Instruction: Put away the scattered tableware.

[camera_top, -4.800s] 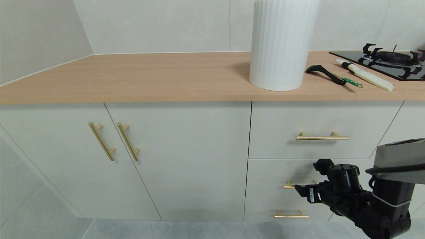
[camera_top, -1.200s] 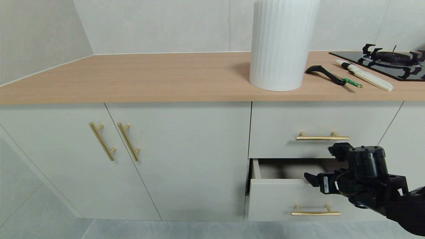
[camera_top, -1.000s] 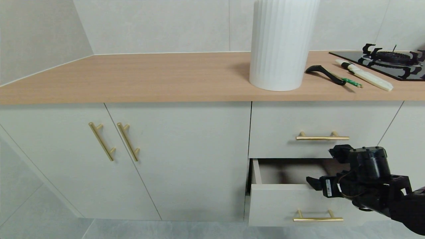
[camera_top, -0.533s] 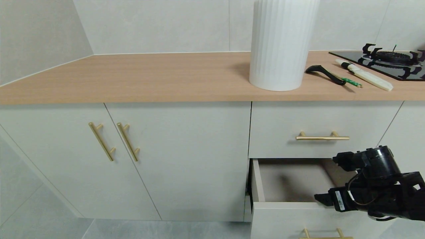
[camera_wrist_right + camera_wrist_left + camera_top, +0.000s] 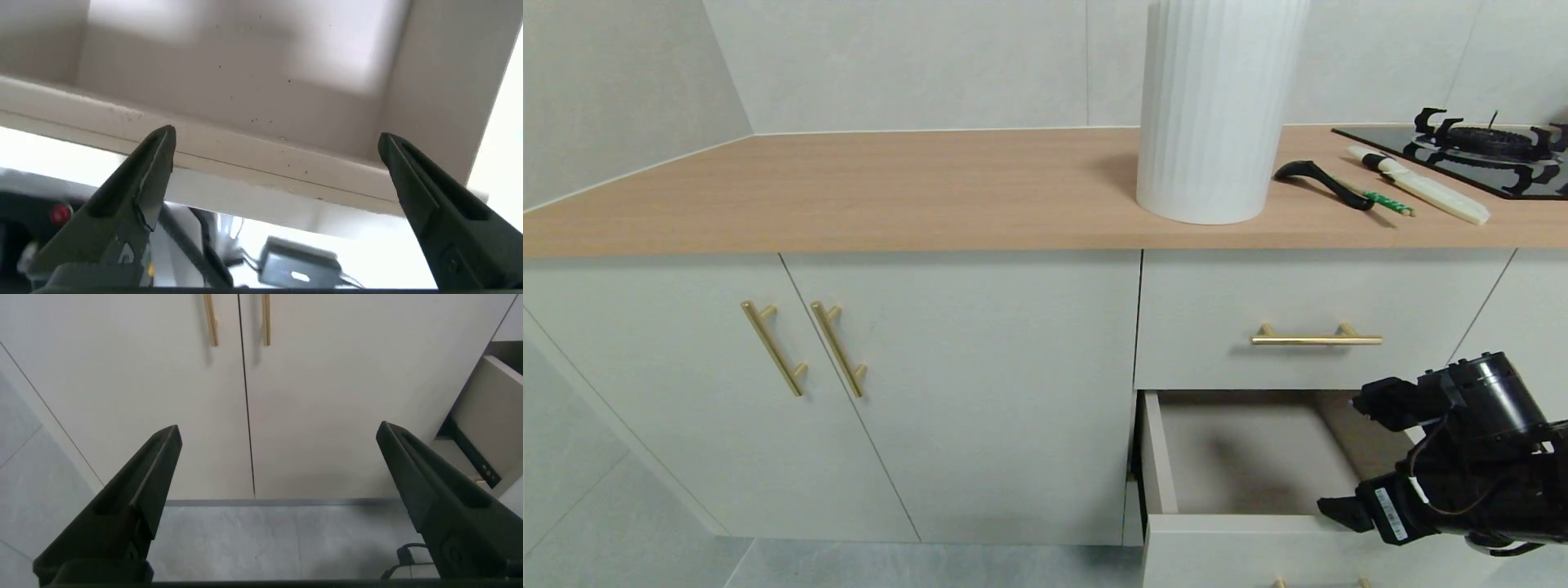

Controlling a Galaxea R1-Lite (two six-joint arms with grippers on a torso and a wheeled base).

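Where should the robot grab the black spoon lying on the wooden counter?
Probably best: grip the black spoon at the middle of its thin handle, from above, jaws across it. It lies flat on the wooden counter, and its handle end crowds the green stick.

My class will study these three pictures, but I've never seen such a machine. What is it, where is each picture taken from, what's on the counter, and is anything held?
It is a wheeled robot with two arms, each ending in a two-fingered gripper. The wide picture comes from a camera on its head; the other two from wrist cameras, looking out past each gripper. On the counter are a white tub, a black ladle, a green stick, a white knife and a hob. The right gripper is open over the front edge of an open drawer. The left gripper is open, facing cupboard doors. Nothing is held.
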